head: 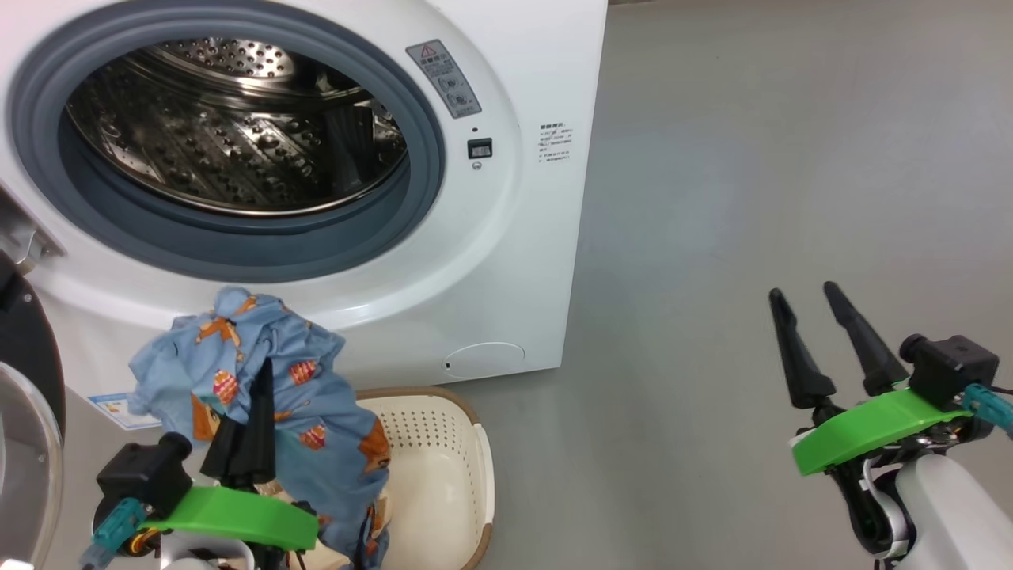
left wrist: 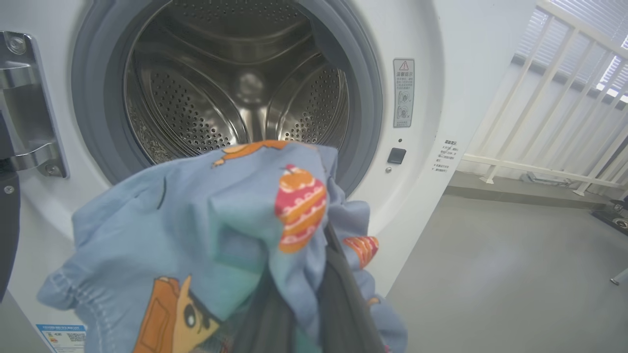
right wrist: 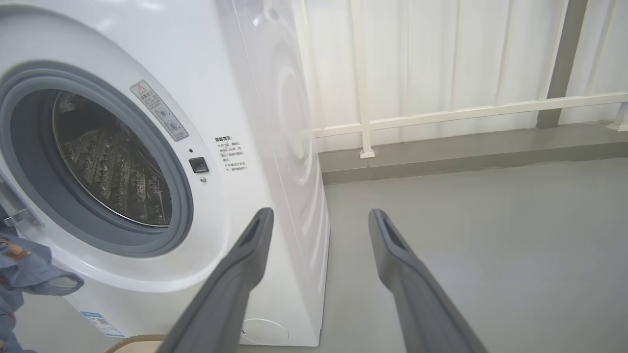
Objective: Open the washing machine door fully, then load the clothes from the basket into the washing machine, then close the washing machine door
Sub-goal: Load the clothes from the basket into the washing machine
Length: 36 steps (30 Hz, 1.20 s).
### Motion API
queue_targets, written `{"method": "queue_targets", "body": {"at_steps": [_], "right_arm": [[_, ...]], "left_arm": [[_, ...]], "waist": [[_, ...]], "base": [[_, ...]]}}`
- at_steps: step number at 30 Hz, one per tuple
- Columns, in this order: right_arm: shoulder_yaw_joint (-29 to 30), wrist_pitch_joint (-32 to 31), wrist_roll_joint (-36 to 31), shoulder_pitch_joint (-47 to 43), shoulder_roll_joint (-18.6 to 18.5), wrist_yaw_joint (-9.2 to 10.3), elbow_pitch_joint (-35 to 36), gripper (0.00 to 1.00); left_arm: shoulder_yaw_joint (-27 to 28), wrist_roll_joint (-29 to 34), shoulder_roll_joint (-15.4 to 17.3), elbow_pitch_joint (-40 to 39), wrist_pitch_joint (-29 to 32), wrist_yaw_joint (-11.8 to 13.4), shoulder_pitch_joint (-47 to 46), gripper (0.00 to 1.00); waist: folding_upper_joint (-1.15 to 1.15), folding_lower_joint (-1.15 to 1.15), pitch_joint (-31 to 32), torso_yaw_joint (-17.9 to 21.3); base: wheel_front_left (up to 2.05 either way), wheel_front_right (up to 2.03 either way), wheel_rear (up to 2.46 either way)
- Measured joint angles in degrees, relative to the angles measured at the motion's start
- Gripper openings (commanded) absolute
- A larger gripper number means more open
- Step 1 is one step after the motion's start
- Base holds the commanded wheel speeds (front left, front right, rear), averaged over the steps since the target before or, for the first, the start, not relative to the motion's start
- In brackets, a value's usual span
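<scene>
**Garment.** The clothes (head: 316,412) appear as one crumpled bundle of light blue fabric printed with orange and red motifs. In the left wrist view a stitched hem runs along the lower left fold. The bundle hangs over the left side of the basket (head: 475,443), and its top reaches the lower front edge of the washing machine (head: 506,237) opening.

**Left gripper** (head: 257,412). The jaws are closed on the blue fabric, which drapes over and around both dark fingers.

**Right gripper** (head: 803,291). The jaws are spread apart and hold nothing. The gripper is over bare floor (head: 752,158), well to the right of the machine.

**Machine.** The washing machine door (head: 24,348) is swung open at the left edge of the head view. The perforated steel drum (head: 229,134) is exposed inside the grey-blue seal (head: 237,245).

**Basket.** Cream with perforated walls and a brown rim, it stands on the floor just before the machine's lower front edge.
</scene>
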State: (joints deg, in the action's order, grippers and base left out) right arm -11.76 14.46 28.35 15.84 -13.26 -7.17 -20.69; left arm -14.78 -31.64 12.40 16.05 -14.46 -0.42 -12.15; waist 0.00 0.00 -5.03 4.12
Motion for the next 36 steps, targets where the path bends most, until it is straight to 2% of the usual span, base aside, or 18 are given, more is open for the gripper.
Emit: {"method": "queue_targets", "body": {"at_steps": [7, 21, 27, 36], "right_arm": [[0.8, 0.0, 0.0, 0.0, -0.7, 0.0, 0.1, 1.0], [0.2, 0.0, 0.0, 0.0, -1.1, 0.0, 0.4, 1.0], [-0.5, 0.0, -0.1, 0.1, -1.0, 0.0, 0.8, 1.0], [-0.8, 0.0, -0.2, 2.1, -0.9, 0.0, 1.9, 1.0]], "left_arm": [[-0.1, 0.1, 0.0, -2.0, 0.0, 1.5, 1.2, 0.0], [-0.2, 0.1, 0.2, -2.1, 0.4, 2.5, 1.0, 0.0], [-0.4, 0.6, 0.2, 0.8, 1.4, 1.9, -6.5, 0.0], [-0.3, 1.6, 0.5, 15.2, 1.9, -0.5, -24.0, 0.0]], "waist": [[0.0, 0.0, 0.8, -0.2], [0.0, 0.0, 0.1, 0.1], [0.0, 0.01, -1.9, 0.4], [0.0, 0.01, -7.6, 1.3]], "base": [[0.0, 0.0, 0.0], [0.0, 0.0, 0.0], [0.0, 0.0, 0.0], [0.0, 0.0, 0.0]]}}
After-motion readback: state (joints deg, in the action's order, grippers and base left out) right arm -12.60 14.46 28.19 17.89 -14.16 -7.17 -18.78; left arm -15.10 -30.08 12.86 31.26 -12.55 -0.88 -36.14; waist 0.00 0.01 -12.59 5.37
